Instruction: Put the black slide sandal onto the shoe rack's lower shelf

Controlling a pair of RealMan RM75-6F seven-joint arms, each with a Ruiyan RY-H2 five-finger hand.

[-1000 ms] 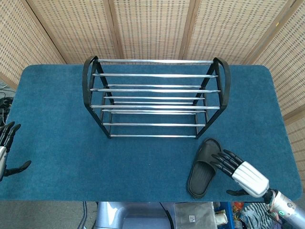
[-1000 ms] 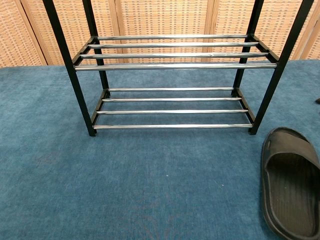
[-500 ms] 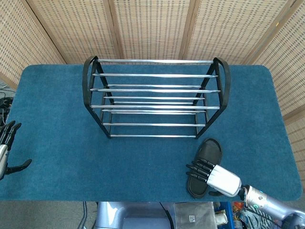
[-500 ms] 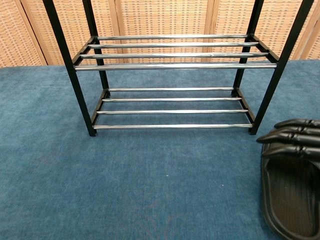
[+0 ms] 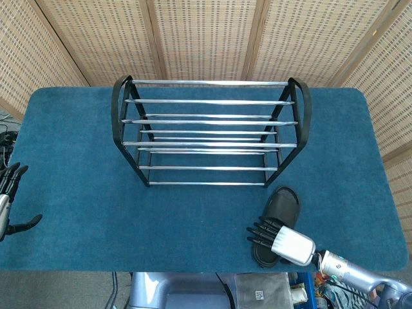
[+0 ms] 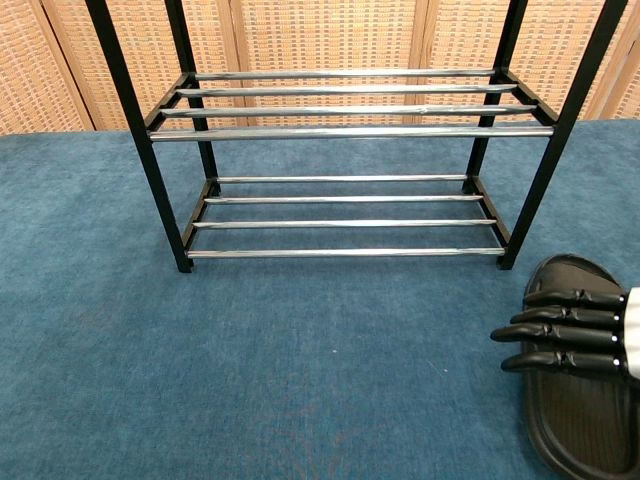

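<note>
The black slide sandal (image 5: 284, 206) lies on the blue carpet in front of the rack's right end, and its toe end (image 6: 566, 273) shows at the chest view's right edge. My right hand (image 5: 278, 237) hovers flat over the sandal's heel half with fingers straight and spread, pointing left; the fingers (image 6: 560, 332) lie across the sandal. I cannot tell whether they touch it. The shoe rack (image 5: 209, 132) stands in the middle, and its lower shelf (image 6: 345, 212) is bare. My left hand (image 5: 9, 203) stays at the table's far left edge, fingers apart, holding nothing.
A woven folding screen (image 5: 206, 35) stands behind the table. The blue carpet (image 5: 77, 154) covers the whole tabletop. The rack's upper shelf (image 6: 345, 100) carries nothing.
My right hand has swung from the sandal's right side across it, moving left and toward the heel; its fingers now reach past the sandal's left edge. The sandal and left hand have not moved.
</note>
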